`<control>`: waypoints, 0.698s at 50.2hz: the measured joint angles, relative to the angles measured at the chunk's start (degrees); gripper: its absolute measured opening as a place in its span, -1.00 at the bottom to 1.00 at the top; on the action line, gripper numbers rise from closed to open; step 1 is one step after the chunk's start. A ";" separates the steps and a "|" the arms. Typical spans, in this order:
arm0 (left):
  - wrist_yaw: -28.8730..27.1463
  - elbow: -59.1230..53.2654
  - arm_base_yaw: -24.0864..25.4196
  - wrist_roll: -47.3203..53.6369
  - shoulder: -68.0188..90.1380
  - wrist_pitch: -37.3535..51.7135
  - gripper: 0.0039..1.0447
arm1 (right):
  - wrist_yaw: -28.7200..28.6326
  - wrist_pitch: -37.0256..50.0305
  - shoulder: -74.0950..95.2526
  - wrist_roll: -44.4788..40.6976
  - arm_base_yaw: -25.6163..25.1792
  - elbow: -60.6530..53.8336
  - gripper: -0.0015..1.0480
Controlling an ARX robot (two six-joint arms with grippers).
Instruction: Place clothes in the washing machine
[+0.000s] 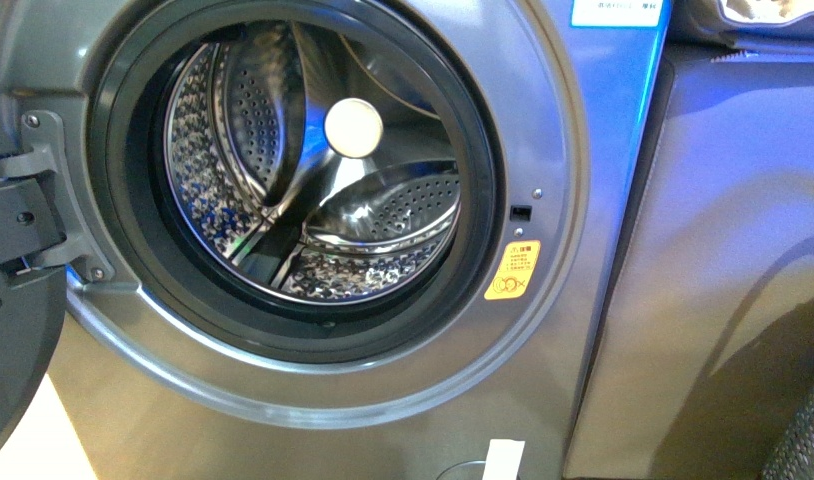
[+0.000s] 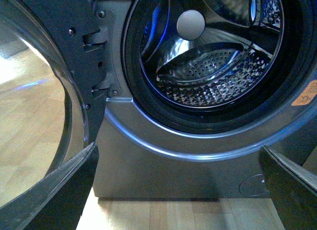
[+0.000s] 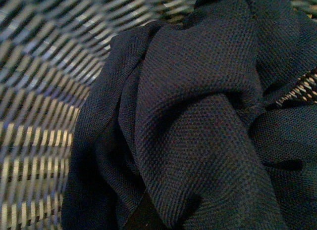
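Observation:
The washing machine (image 1: 543, 330) fills the front view, silver-grey, with its porthole open. Its perforated steel drum (image 1: 313, 170) holds no clothes. Its door (image 1: 13, 330) hangs open at the left. In the left wrist view, my left gripper (image 2: 178, 190) is open and empty, low in front of the machine (image 2: 163, 170), below the drum mouth (image 2: 213, 57). In the right wrist view, the dark navy clothes (image 3: 198, 121) fill the picture. My right gripper is shut on them and buried in the fabric. Only the tip of a left gripper finger shows in the front view.
A woven basket wall (image 3: 44, 91) lies behind the clothes; its corner shows in the front view (image 1: 805, 435). A grey-beige cabinet (image 1: 723, 260) stands right of the machine. The door glass (image 2: 29, 116) is left of the left gripper. The floor is wooden (image 2: 173, 215).

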 joint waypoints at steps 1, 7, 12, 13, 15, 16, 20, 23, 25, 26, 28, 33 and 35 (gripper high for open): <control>-0.02 0.00 0.00 -0.02 0.00 0.00 0.88 | -0.22 0.00 -1.27 -0.02 0.09 -0.61 -0.85; -0.02 0.00 0.00 0.00 0.00 0.00 0.88 | -1.42 -0.46 -7.87 -0.04 0.79 -3.10 -0.85; 0.00 0.00 0.00 -0.02 0.00 0.00 0.88 | -2.45 -1.62 -13.25 0.15 1.49 -3.87 -0.85; 0.00 0.00 0.00 -0.02 0.00 0.00 0.88 | -2.75 -2.03 -14.43 0.22 1.62 -3.87 -0.85; -0.02 0.00 0.00 -0.02 0.00 0.00 0.88 | -3.15 -2.62 -16.72 0.48 1.92 -3.87 -0.85; 0.00 0.00 0.00 -0.02 0.00 0.00 0.88 | -3.30 -2.89 -17.88 0.55 2.10 -3.87 -0.85; 0.00 0.00 0.00 0.00 0.00 0.00 0.88 | -4.44 -4.28 -22.40 1.29 2.67 -3.69 -0.85; 0.00 0.00 0.00 0.00 0.00 0.00 0.88 | -5.29 -5.55 -26.51 1.75 3.21 -2.97 -0.85; 0.00 0.00 0.00 0.00 0.00 0.00 0.88 | -5.86 -6.43 -28.81 1.99 3.45 -2.16 -0.85; 0.00 0.00 0.00 0.00 0.00 0.00 0.88 | -6.19 -7.02 -30.14 2.05 3.61 -1.64 -0.85; 0.00 0.00 0.00 -0.02 0.00 0.00 0.88 | -6.58 -7.85 -32.30 2.12 3.80 -0.63 -0.85; 0.00 0.00 0.00 0.00 0.00 0.00 0.88 | -7.82 -10.75 -36.98 2.54 4.22 3.21 -0.85; -0.02 0.00 0.00 0.00 0.00 0.00 0.88 | -8.28 -11.87 -38.53 2.80 4.39 4.81 -0.85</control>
